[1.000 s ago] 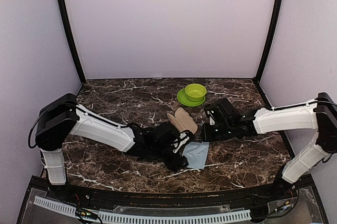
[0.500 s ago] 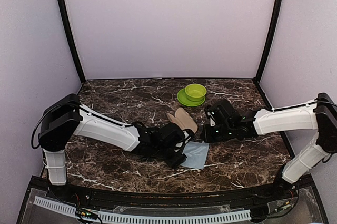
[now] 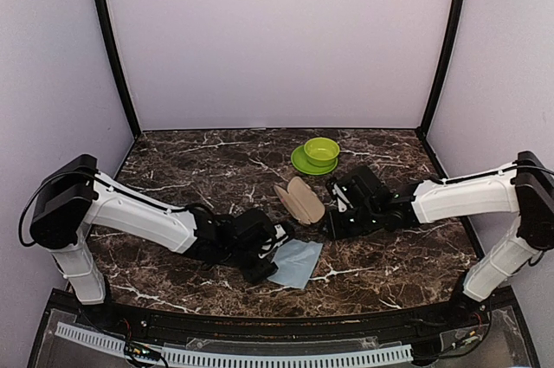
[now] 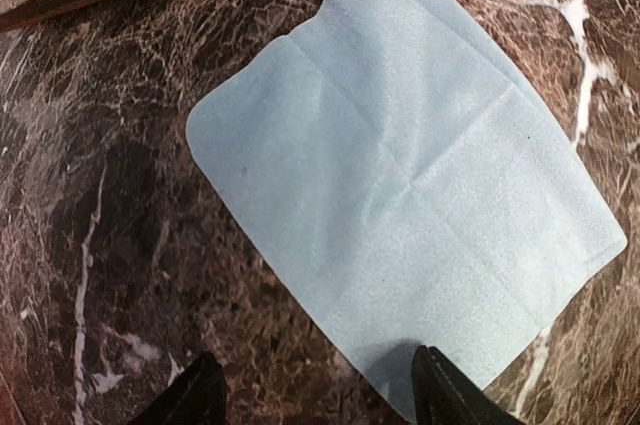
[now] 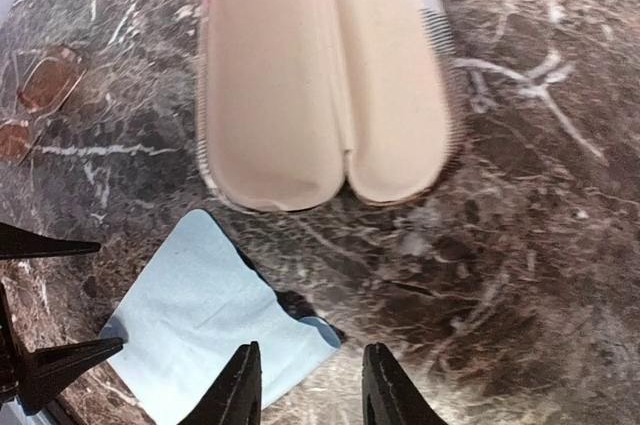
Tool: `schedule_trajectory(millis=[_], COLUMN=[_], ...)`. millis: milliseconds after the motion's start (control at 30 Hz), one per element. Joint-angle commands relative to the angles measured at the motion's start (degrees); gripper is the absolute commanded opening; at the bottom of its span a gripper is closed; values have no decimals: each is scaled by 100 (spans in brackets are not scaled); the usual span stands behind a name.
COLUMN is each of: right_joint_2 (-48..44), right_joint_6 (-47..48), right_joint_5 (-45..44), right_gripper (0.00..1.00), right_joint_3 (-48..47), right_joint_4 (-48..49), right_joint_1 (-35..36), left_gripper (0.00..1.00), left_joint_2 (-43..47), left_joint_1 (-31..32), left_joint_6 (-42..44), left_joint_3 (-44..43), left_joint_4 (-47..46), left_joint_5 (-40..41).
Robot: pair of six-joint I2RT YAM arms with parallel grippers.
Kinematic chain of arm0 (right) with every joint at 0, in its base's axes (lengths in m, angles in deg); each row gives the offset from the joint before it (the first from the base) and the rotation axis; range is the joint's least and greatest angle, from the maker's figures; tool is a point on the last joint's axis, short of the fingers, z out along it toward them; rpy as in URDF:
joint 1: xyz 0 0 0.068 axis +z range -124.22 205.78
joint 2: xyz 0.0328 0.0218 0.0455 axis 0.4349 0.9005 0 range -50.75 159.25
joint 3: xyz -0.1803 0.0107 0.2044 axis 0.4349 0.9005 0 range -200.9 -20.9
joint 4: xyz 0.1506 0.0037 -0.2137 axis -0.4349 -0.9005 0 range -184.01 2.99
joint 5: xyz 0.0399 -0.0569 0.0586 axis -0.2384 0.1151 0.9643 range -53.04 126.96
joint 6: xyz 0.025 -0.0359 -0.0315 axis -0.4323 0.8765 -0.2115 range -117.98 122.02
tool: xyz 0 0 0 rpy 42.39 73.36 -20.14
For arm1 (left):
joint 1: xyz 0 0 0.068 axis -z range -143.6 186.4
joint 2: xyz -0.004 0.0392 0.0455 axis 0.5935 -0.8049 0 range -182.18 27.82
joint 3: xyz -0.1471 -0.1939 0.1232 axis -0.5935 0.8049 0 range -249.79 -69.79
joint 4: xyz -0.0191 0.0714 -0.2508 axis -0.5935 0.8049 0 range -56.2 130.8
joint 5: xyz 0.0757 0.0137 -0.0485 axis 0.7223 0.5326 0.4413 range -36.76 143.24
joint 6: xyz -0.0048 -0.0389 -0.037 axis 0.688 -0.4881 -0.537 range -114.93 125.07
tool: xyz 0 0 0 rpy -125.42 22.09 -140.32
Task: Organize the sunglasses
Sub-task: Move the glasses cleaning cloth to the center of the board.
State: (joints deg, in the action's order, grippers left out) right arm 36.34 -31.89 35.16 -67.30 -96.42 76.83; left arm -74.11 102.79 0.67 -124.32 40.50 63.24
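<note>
Here, L hand (image 4: pixel 318 400) wide over cloth (image 4: pixel 400 175); R hand (image 5: pixel 310 390) part-open, prob. empty, by case (image 5: pixel 325 75).

Top external: high, from the near side, facing forward and down over the whole marble table (image 3: pixel 173 153). Left wrist: very near, straight down onto the cloth (image 4: pixel 400 175). Right wrist: near, tilted down at the case (image 5: pixel 325 75). Cloth appears in all three; case mainly in top and right wrist.
</note>
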Motion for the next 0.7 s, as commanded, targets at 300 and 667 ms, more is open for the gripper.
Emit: schedule_trajectory(millis=[300, 667], right_joint_2=[1428, 2100], right_joint_6=[486, 645], right_joint_5=[649, 823], right_gripper=[38, 43], right_joint_3=[-1274, -1907], right_joint_4=[439, 458], right_joint_1=[555, 689], left_gripper=[73, 81], left_joint_2=[1361, 2178], left_joint_1=[-272, -349], left_joint_6=[-443, -1451], left_joint_3=[1028, 1814], left_joint_4=[417, -394], left_joint_5=[-330, -649])
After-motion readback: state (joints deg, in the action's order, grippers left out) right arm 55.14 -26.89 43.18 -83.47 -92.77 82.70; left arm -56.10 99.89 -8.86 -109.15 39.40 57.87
